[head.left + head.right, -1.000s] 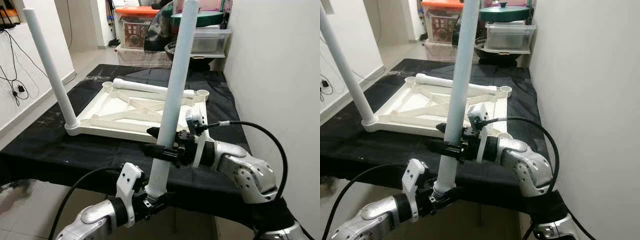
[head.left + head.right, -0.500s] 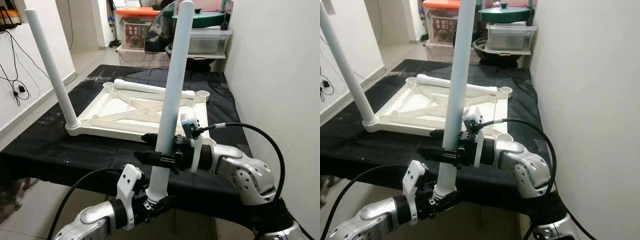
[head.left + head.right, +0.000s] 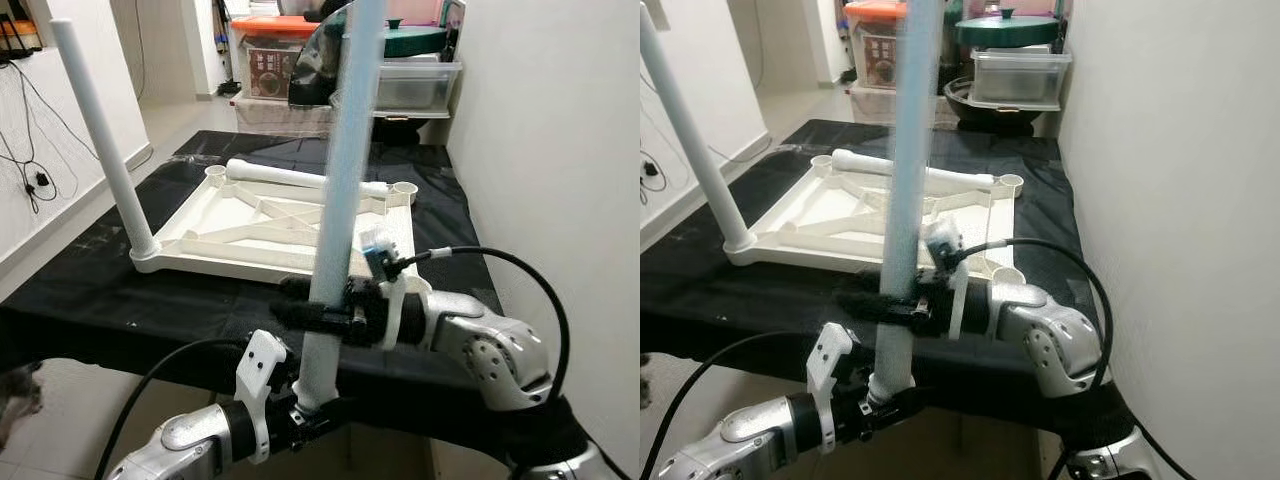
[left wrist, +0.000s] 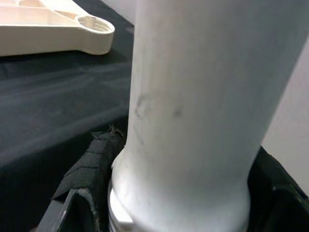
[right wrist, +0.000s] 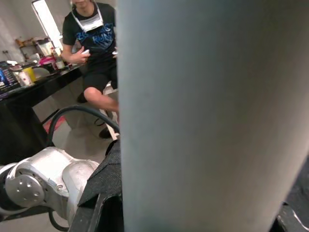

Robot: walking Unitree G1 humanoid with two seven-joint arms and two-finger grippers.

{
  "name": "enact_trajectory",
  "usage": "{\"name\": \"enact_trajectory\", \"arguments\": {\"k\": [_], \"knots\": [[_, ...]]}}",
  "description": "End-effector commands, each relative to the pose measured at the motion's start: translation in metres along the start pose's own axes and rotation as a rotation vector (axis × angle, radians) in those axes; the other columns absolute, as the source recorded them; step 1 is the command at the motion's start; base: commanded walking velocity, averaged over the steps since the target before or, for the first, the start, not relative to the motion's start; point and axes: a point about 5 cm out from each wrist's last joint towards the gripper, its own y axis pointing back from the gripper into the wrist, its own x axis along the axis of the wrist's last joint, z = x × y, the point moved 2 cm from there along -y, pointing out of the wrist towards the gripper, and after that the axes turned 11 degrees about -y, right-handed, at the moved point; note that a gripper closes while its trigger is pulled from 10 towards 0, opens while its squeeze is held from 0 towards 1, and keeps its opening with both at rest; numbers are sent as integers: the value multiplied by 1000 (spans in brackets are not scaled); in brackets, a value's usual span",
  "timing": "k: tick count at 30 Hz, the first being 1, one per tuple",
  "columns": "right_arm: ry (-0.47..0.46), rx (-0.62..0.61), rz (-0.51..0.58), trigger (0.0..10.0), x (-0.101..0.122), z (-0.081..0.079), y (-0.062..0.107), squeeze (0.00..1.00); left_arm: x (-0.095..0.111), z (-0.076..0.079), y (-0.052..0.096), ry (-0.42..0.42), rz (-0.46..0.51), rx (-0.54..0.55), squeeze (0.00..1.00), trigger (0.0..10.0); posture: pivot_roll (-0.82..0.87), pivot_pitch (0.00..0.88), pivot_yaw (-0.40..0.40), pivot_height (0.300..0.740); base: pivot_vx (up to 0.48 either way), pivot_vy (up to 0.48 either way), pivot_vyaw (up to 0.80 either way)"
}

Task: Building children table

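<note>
Held upright at the near edge of the black-draped table (image 3: pixel 120 300), at 6 o'clock from the upturned white plastic tabletop frame (image 3: pixel 270 225), a long white plastic leg tube (image 3: pixel 335 200), pinched at its foot by the left gripper (image 3: pixel 300 408) and mid-shaft by the right gripper (image 3: pixel 315 312).

Three white table legs (image 3: pixel 338 190), one tabletop (image 3: pixel 200 235), two claws (image 3: pixel 318 315).

A person's black shirt (image 5: pixel 99 34) carries blue lettering across the chest; the word "RUN" can be made out, the rest is too blurred.
</note>
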Motion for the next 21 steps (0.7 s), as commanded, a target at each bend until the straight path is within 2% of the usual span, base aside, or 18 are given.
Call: {"name": "enact_trajectory", "arguments": {"k": [1,12,13,15,16,19,21], "knots": [[19,-9,-1,0,0,0,1,0,-1,-1,3,17,2,11,0,10000,133,1,-21,740,0,0,0],[17,3,23,0,4,-1,0,0,-7,-8,3,34,-49,44,0,10000,134,0,-19,740,0,0,0],[21,-3,32,0,7,0,1,0,-6,-7,3,48,-34,42,1000,10000,134,0,-20,740,0,0,0],[21,-3,32,0,7,0,1,0,-6,-7,3,48,-34,42,1000,10000,134,0,-20,740,0,0,0],[27,-19,46,0,10,3,5,0,-4,-2,4,56,-20,9,1000,10000,135,0,-26,740,0,0,0],[39,-61,81,0,19,10,14,0,-4,-2,5,46,-9,30,1000,10000,137,0,-26,740,0,0,0],[39,-61,81,0,19,10,14,0,-4,-2,5,46,-9,30,1000,10000,137,0,-26,740,0,0,0]]}}
